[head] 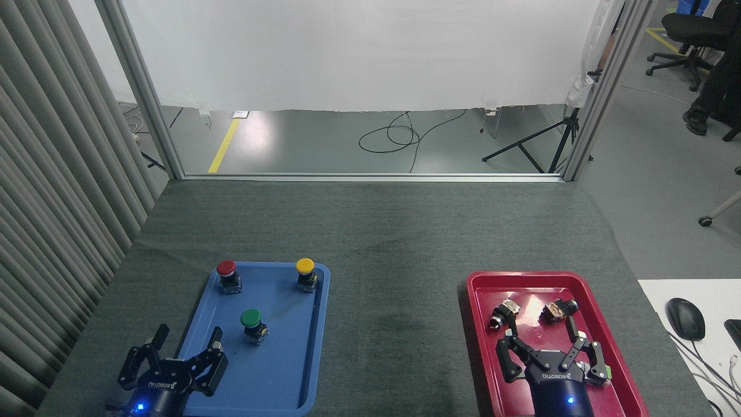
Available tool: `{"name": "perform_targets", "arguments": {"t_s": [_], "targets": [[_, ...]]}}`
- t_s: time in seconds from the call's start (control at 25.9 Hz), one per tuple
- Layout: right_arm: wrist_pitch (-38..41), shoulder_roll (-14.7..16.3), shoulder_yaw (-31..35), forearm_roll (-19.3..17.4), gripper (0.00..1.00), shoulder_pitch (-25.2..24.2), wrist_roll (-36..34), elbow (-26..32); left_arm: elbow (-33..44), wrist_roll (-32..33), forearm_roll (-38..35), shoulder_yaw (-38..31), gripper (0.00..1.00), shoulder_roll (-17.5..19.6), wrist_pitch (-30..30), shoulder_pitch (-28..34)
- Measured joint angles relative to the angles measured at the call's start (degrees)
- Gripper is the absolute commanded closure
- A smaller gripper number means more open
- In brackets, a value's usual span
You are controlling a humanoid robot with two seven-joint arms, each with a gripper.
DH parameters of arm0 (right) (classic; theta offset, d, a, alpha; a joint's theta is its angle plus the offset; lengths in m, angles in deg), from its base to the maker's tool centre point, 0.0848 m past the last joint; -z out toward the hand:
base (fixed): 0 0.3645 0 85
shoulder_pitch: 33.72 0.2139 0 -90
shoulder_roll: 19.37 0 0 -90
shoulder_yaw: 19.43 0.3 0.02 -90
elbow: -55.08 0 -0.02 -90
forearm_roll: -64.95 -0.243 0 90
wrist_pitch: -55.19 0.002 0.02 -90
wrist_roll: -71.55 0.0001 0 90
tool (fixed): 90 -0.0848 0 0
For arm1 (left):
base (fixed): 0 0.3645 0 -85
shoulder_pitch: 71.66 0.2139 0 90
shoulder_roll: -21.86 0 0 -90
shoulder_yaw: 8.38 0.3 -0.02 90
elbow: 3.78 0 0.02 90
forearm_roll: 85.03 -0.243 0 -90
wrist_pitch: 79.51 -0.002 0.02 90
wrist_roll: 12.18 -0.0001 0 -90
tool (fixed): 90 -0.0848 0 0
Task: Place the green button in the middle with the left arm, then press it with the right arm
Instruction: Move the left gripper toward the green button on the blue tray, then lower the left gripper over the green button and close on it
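At the far left hangs a ribbed grey curtain (52, 174), and just in front of it the left pincer (186, 339) sits low at the near edge of the counter (370, 231), its two black fingers spread apart with nothing between them, a blue light glowing on its body. It hovers at the near left corner of the blue tray (289, 370), one finger outside the tray's rim and the other over it.

In that tray stand three push buttons, all upright. The red button (227, 274) is at the far left corner, the yellow button (305, 273) at the far right corner, and the green button (252, 324) nearer, roughly in the tray's centre, a little ahead and to the right of the left pincer and not touched by it.

Right of the tray lies the middle (396, 315), bare grey-green cloth with a faint darker patch, nothing on it.

Further right is the red tray (480, 347), holding two small dark and tan parts (502, 313) at its far end, lying on their sides; I can't make out what they are. The right pincer (541, 336) hangs over the tray's near half, its fingers apart and empty, tips just short of those parts.

At the right edge, a black mouse (685, 318) rests on a white desk (666, 289).
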Motion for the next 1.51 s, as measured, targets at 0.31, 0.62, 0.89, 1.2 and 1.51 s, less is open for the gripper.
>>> {"name": "perform_targets", "arguments": {"t_s": [0.31,0.62,0.89,1.2,1.51], "targets": [[0.00,0.00,0.01,0.00,0.00,-0.01,-0.01,-0.02,-5.62,-0.18,-0.47,0.41,0.01,-0.06,0.02,-3.80],[0.00,0.10,-0.03,0.00,0.00,0.00,-0.02,-0.01,-8.75,-0.62,-0.61,0.17,0.01,-0.51,0.57,-6.84],[0.00,0.10,-0.04,0.00,0.00,0.00,-0.03,-0.03,-9.35,-0.84,-0.69,-0.14,0.01,-0.73,1.72,-7.43],[0.00,0.08,-0.02,0.00,0.00,0.00,-0.12,-0.05,-9.75,-0.95,-0.69,0.53,0.01,-0.60,2.02,-7.46],[0.00,0.01,-0.03,0.00,0.00,-0.04,-0.09,-0.07,-16.91,-1.39,-0.65,10.75,0.01,2.15,1.87,-9.14]]}}
